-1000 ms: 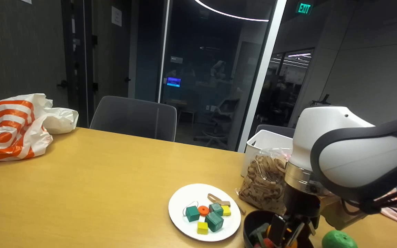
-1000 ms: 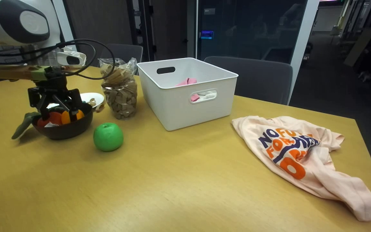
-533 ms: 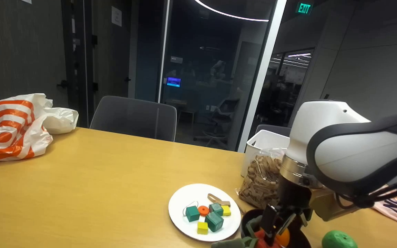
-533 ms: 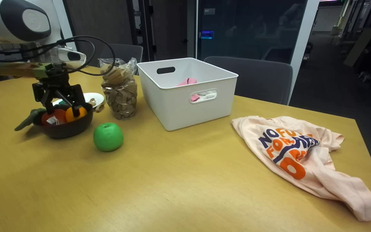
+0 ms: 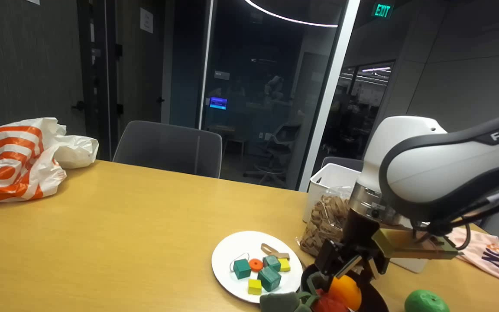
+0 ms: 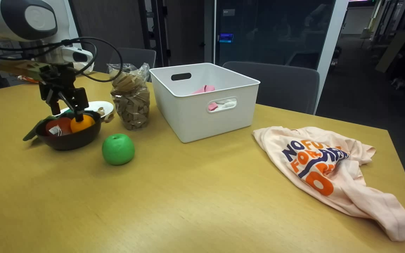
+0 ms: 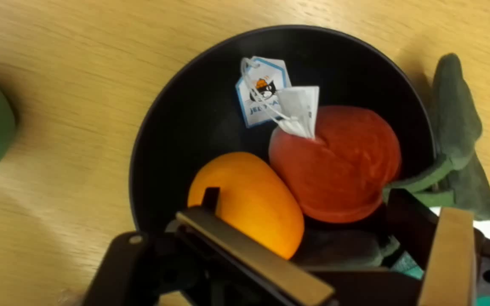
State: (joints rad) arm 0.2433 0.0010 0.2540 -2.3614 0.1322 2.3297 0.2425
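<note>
The end effector [image 6: 67, 115] is spread wide, with nothing gripped. At lower centre of the wrist view, the orange fruit [image 7: 245, 191], its long axis slanted toward lower right, is overlapped by one finger [image 7: 253, 255], inside the black bowl [image 7: 198, 102] beside the red toy [image 7: 338, 165].

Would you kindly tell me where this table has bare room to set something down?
The table is bare between the white plate and the plastic bag, and between the green fruit, white bin and printed cloth. It is crowded around the dark bowl, under the open gripper.
</note>
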